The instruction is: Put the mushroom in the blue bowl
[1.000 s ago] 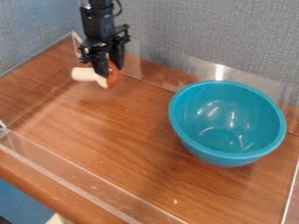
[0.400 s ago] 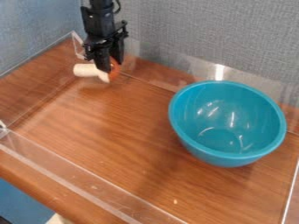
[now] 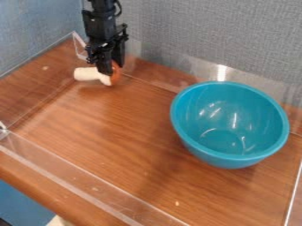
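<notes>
Wooden table (image 3: pixel 106 132) — blue bowl (image 3: pixel 230 124), mushroom (image 3: pixel 92 76)

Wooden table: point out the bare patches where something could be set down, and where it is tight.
The widest bare stretch of the wooden table runs from the blue bowl leftward to the clear front wall. The front right corner below the bowl is narrower. It is crowded at the back left, where the fingers are shut on the mushroom.

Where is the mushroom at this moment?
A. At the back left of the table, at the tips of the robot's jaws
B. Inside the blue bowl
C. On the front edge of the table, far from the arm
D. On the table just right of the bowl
A: the mushroom is at the back left of the wooden table, held in the gripper, while the blue bowl on the right holds nothing.
</notes>
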Controlling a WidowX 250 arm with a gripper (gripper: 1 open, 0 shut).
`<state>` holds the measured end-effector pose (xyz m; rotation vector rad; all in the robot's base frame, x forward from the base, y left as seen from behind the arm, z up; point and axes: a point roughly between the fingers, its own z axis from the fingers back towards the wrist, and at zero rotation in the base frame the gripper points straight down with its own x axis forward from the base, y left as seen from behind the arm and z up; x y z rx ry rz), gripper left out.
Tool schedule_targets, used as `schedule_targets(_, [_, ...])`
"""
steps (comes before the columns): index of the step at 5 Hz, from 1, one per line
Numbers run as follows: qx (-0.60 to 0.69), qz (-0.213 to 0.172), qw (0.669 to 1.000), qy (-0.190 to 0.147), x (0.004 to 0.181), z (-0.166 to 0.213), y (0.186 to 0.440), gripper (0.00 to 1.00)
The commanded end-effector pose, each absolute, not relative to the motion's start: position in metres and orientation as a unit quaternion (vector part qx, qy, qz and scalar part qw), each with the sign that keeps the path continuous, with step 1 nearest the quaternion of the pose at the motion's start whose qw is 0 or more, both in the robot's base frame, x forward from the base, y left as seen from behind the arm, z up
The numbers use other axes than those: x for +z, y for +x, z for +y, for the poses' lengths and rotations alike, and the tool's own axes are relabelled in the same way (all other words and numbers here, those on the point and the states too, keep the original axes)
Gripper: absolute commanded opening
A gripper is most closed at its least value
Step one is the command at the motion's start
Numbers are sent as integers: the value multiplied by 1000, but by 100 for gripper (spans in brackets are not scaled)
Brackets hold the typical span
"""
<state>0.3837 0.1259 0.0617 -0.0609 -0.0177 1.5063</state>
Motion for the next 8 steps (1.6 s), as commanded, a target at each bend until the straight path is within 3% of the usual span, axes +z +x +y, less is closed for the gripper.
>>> schedule_targets(1, [694, -58, 717, -47, 105, 128, 391, 0])
schedule_targets(3, [654, -63, 752, -52, 131, 110, 393, 0])
schedule_targets(5, [620, -68, 779, -60, 128, 98, 391, 0])
schedule_targets(7, [607, -75, 788, -67, 132, 98, 395, 0])
schedule_targets(8, [580, -77, 808, -70, 141, 82, 403, 0])
